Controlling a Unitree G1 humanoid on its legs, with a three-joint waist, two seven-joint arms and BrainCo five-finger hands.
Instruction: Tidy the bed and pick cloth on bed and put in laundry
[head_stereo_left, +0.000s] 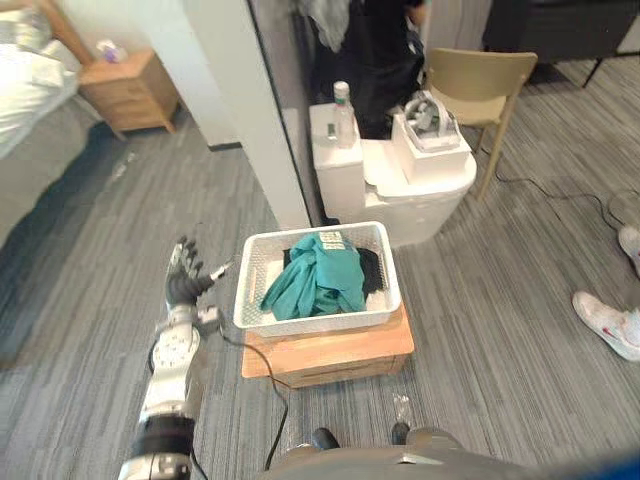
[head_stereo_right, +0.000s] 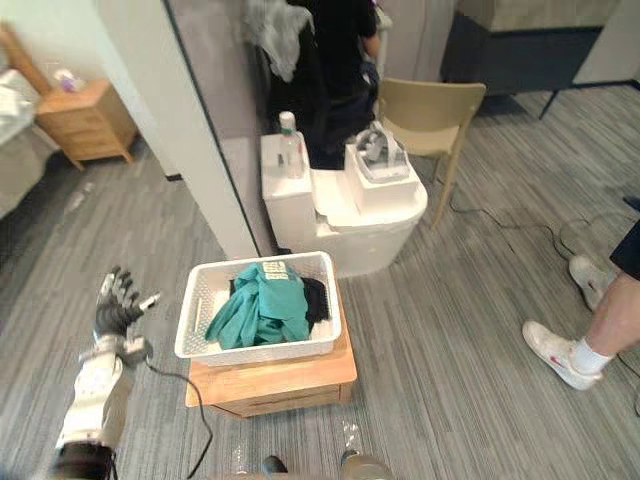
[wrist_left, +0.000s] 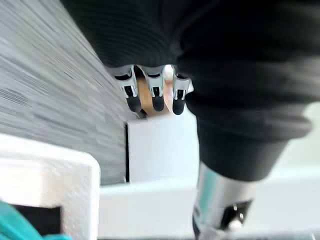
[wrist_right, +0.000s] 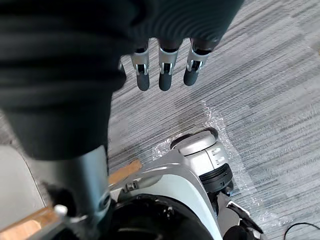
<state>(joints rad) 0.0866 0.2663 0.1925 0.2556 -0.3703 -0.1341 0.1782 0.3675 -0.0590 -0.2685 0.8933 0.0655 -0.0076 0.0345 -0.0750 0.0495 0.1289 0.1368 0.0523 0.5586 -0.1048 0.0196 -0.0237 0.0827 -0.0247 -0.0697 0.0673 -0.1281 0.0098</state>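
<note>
Fingers (head_stereo_left: 186, 262) on my left hand (head_stereo_left: 183, 285) are spread and straight, thumb out toward the basket, holding nothing. The left wrist view agrees: tips in a loose row. The hand hovers just beside the left wall of the white basket (head_stereo_left: 310, 322), not touching as far as I can tell. My right hand (wrist_right: 164, 75) hangs low over the floor (head_stereo_left: 100, 300), fingers straight, empty too.

The teal cloth (head_stereo_left: 318, 278) lies heaped inside the basket, partly over a dark cloth (head_stereo_left: 372, 268) at its right side. Nothing drapes over the rim. I read the laundry drop as done and the open left hand as a release pose, parked clear of the rim. The basket sits on a low wooden box (head_stereo_left: 330, 355), which raises it, handy for dropping from above. It slightly overhangs the box on the left, so a knock from my hand there could shift or tip it.

The bed (head_stereo_left: 30, 120) is well apart at far left, with a nightstand (head_stereo_left: 128, 90) beyond it. I get just a sliver of it, so I can't judge how tidy it is.

Room: open floor on my left toward the bed, a good lane. The partition wall (head_stereo_left: 250, 110) ends just behind the basket's far left corner. A white table (head_stereo_left: 415, 190) with a bottle (head_stereo_left: 343, 115) stands close behind, with a chair (head_stereo_left: 480, 80) past that. A person's shoe (head_stereo_left: 608, 322) is far right, well apart. I'd pull the arm away from the basket, then turn left.
</note>
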